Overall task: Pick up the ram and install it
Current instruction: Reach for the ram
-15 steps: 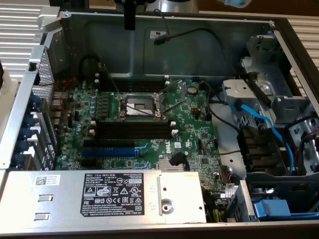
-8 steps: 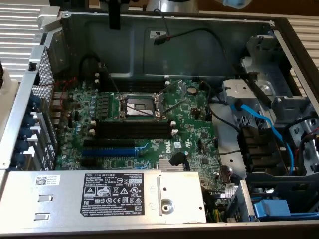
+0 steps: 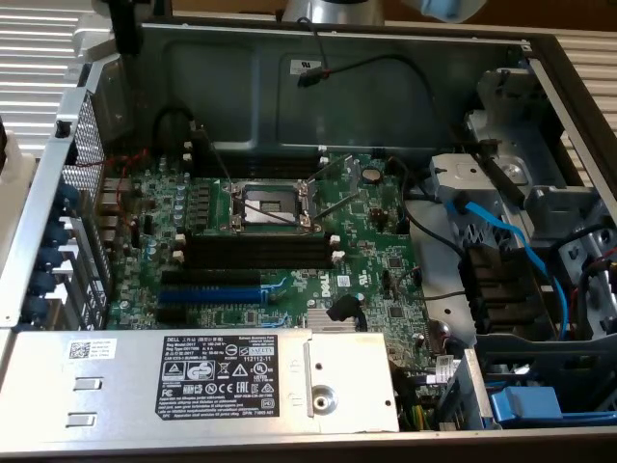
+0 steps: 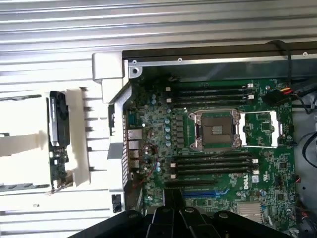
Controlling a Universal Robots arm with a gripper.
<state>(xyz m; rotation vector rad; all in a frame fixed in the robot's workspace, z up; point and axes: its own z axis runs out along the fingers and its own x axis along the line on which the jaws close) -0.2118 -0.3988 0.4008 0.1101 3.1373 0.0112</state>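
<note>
The ram (image 4: 56, 148) is a dark-green stick with black chips. It stands on edge in a white holder (image 4: 81, 139) outside the computer case, beside the case's rear wall. My gripper (image 4: 173, 199) hangs high above the motherboard, well away from the ram. Its black fingers are pressed together with nothing between them. Empty black memory slots (image 4: 213, 166) (image 3: 255, 253) lie on one side of the open CPU socket (image 4: 216, 130) (image 3: 270, 204). A second set of slots (image 4: 208, 94) lies on the socket's other side.
The green motherboard (image 3: 376, 270) sits in an open metal case (image 3: 241, 77). A blue expansion slot (image 3: 227, 289) lies near the memory slots. A labelled metal power supply (image 3: 222, 381) is at the front. Blue cables (image 3: 501, 236) and brackets crowd the exterior view's right.
</note>
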